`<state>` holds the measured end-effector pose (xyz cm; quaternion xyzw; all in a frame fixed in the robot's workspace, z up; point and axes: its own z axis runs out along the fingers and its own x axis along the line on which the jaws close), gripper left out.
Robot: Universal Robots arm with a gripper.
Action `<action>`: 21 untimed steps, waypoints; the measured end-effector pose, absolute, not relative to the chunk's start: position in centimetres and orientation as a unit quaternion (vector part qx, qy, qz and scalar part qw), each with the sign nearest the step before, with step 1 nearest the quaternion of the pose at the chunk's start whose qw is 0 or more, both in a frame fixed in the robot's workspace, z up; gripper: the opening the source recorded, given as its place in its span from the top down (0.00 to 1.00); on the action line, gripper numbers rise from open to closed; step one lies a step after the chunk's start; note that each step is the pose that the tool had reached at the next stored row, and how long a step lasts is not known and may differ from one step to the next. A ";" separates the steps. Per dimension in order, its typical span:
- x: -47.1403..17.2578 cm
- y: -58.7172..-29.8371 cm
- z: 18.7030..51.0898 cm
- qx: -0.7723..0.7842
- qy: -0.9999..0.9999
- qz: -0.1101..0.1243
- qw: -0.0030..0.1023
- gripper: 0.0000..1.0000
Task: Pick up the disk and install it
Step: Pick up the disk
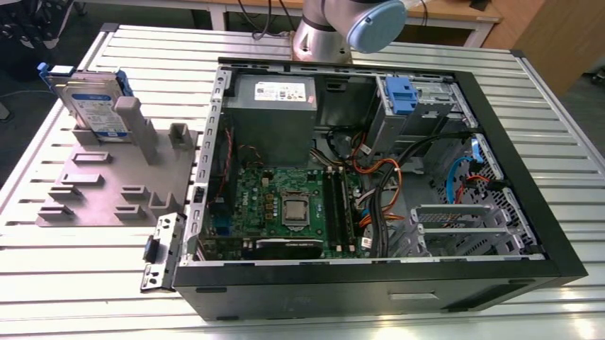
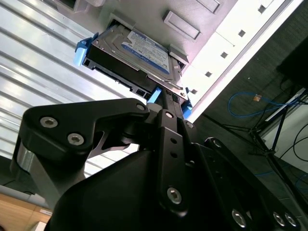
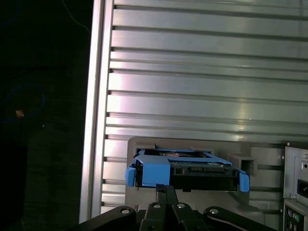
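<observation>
One tool (image 3: 164, 190), its two fingers (image 2: 167, 126) drawn together with nothing between them, points at one disk (image 3: 192, 169). In both wrist views the disk lies straight ahead of the fingertips. It stands on edge in a slot of one grey fixture (image 1: 104, 185), with its blue frame turned toward the tool and a white-and-blue label on its broad face. In the exterior view the disk stands alone in that slot, so the tool and the disk are apart. Beyond the disk from the tool runs the slatted metal tabletop (image 1: 76, 283), which carries the fixture. One open computer case (image 1: 534, 184) rests on the same tabletop, beside the fixture and off to one side of the tool. Inside the case sit one grey box with a white sticker (image 1: 274, 92) and one small blue latch (image 1: 402, 95).
</observation>
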<state>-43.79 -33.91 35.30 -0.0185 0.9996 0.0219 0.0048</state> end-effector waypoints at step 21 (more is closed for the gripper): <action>-43.8 -33.9 35.3 -0.030 0.999 0.022 0.004 0.89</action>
